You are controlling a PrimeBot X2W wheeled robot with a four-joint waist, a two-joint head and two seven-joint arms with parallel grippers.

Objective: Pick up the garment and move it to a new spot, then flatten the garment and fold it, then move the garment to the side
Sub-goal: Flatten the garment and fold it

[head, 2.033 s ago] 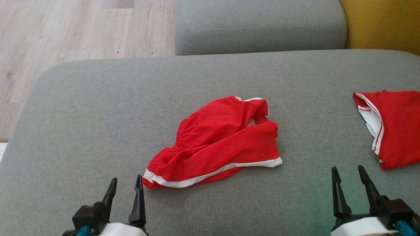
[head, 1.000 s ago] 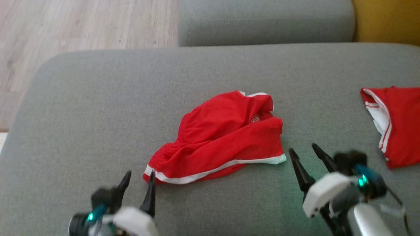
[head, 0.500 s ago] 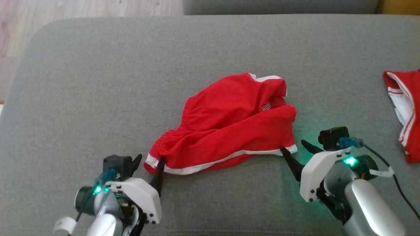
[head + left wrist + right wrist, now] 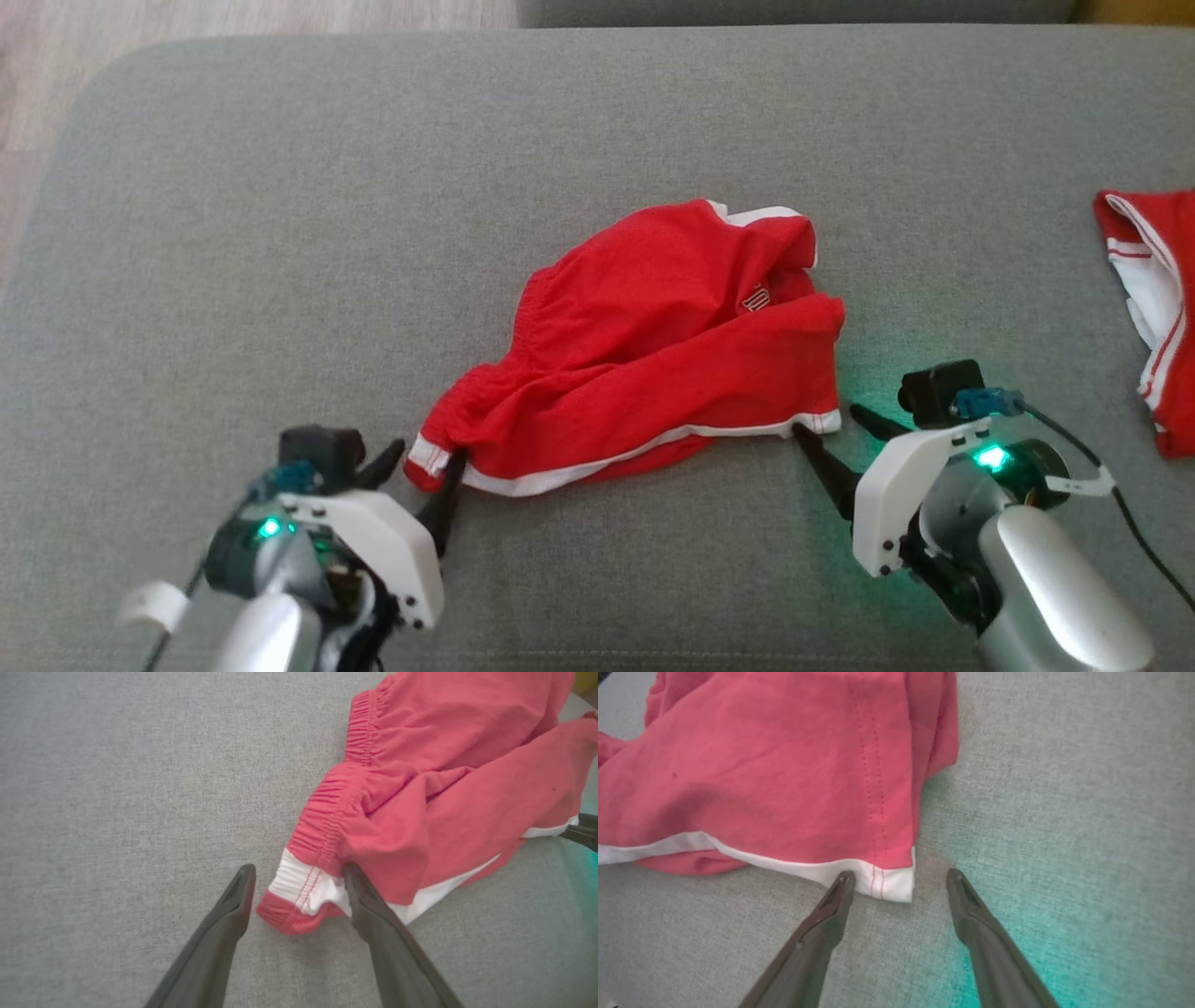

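Observation:
The garment (image 4: pixel 644 345) is a pair of red shorts with white trim, lying crumpled in the middle of the grey sofa cushion (image 4: pixel 280 233). My left gripper (image 4: pixel 428 455) is open at its near-left corner. In the left wrist view the garment's (image 4: pixel 444 779) white-trimmed waistband corner lies between the open fingers of the left gripper (image 4: pixel 299 870), and the right finger touches the cloth. My right gripper (image 4: pixel 826 420) is open at the near-right hem corner. In the right wrist view the garment's (image 4: pixel 761 779) white hem corner sits just ahead of the open right gripper (image 4: pixel 900 873).
A second red and white garment (image 4: pixel 1153 308) lies at the cushion's right edge. Wooden floor (image 4: pixel 28 93) shows beyond the cushion's far-left corner. Another grey cushion (image 4: pixel 794 11) borders the far side.
The head camera has tilted down and closer. Both grippers have moved forward from the near edge to the garment's two near corners, staying open. The garment has not moved.

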